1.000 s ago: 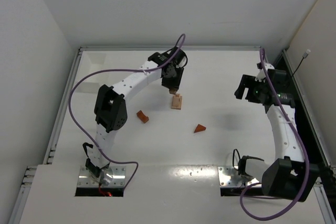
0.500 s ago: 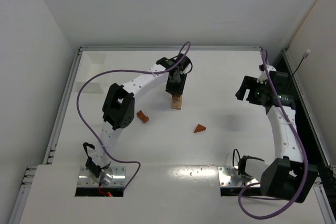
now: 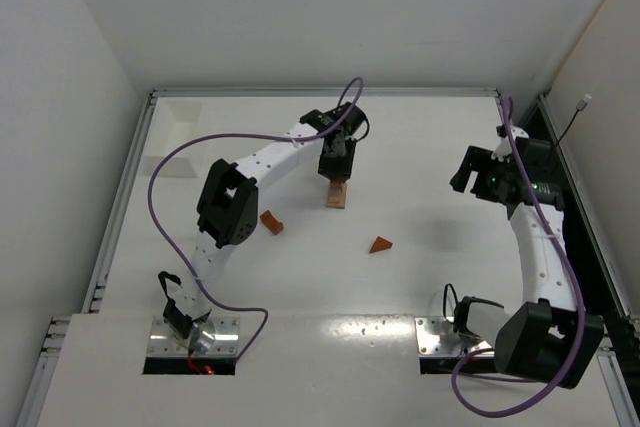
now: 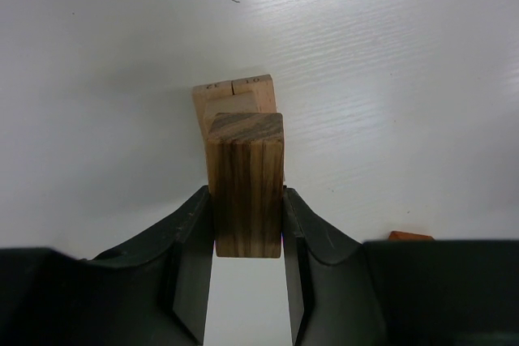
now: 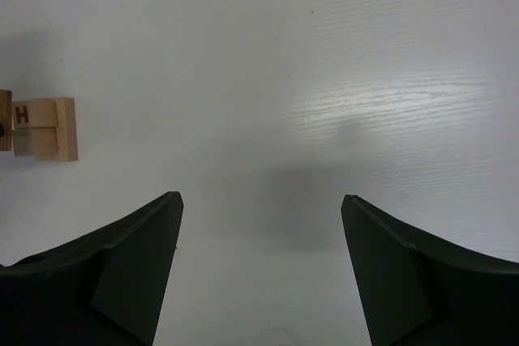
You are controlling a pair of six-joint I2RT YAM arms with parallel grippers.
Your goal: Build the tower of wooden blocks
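The wood block tower [image 3: 336,195] is a short stack of pale tan blocks on the table [image 3: 420,137], a little left of its middle. My left gripper [image 3: 337,161] hovers right over it, shut on a darker brown wooden block [image 4: 245,184]. In the left wrist view that block sits just above the stack's pale top blocks [image 4: 235,93], and I cannot tell whether they touch. The right gripper [image 5: 261,198] stands open and empty at the right side [image 3: 478,173], with the tower [image 5: 45,129] far to its left.
A reddish-brown arch piece [image 3: 271,223] lies left of the tower. A reddish-brown wedge [image 3: 380,244] lies toward the near side, right of it. A white shallow tray [image 3: 180,113] sits in the back left corner. Raised rails border the table.
The left arm has swung its gripper with the brown block slightly right and down, over the tower. The right arm has barely moved.
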